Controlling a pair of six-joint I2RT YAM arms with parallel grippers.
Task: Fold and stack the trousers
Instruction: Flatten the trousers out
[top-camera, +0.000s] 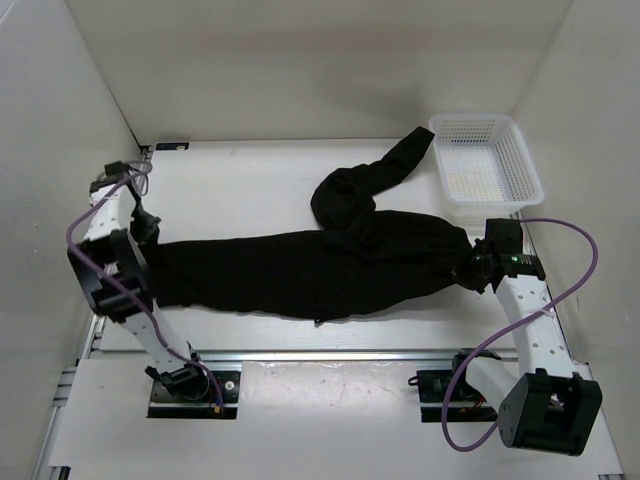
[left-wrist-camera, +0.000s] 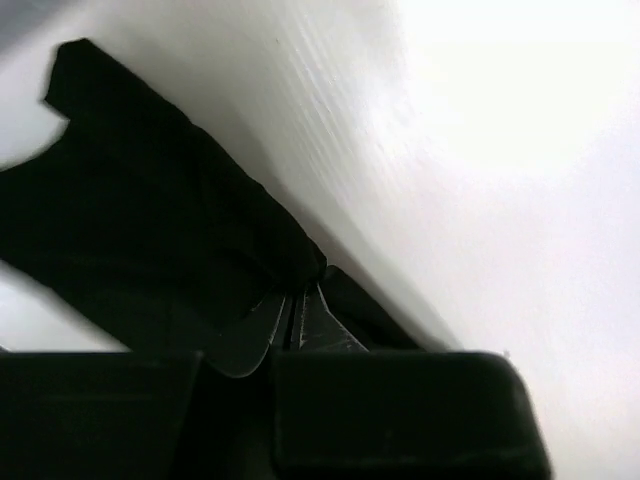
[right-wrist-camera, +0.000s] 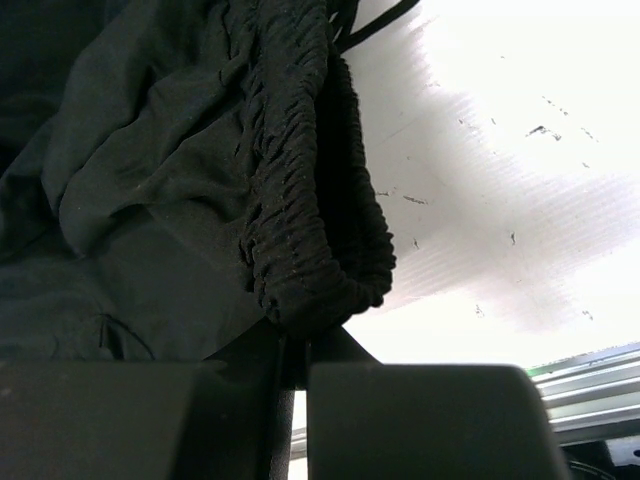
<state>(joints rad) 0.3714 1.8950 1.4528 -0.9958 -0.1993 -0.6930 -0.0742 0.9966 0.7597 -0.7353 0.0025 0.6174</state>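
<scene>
The black trousers (top-camera: 320, 265) lie stretched left to right across the white table, with one leg bunched and trailing up toward the far right. My left gripper (top-camera: 148, 232) is shut on the leg end at the left; in the left wrist view the trousers (left-wrist-camera: 150, 230) run up from the pinched tips of the left gripper (left-wrist-camera: 296, 300). My right gripper (top-camera: 472, 268) is shut on the elastic waistband at the right; in the right wrist view the ribbed waistband (right-wrist-camera: 300, 200) is pinched between the tips of the right gripper (right-wrist-camera: 300, 335).
A white plastic mesh basket (top-camera: 487, 165) stands at the far right corner, and the trailing leg reaches its left rim. White walls enclose the table on the left, back and right. A metal rail (top-camera: 330, 353) runs along the near edge.
</scene>
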